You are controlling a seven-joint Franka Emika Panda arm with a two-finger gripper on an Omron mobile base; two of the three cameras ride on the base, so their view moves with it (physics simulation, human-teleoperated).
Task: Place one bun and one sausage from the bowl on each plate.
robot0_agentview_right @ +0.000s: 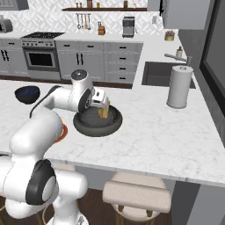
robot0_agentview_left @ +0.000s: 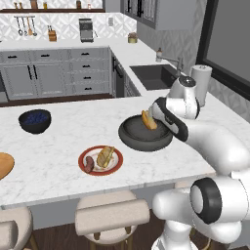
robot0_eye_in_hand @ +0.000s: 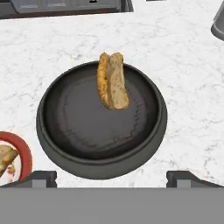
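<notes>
Your gripper (robot0_eye_in_hand: 112, 177) hangs released, jaws wide, over the bowl (robot0_eye_in_hand: 52, 144) holding one bun (robot0_eye_in_hand: 113, 81). Red plate (robot0_agentview_left: 84, 157) near the counter's front edge carries bun and sausage (robot0_agentview_left: 89, 164). No readable writing.

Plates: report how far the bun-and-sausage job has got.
Done: the red-rimmed plate carries a bun and a sausage. In hand: nothing is gripped; the gripper hovers over the bowl, jaws open. One bun lies inside the bowl, and I can see no sausage there. Left: the orange plate, at the left edge of the left base view, shows nothing on its visible part.
</notes>
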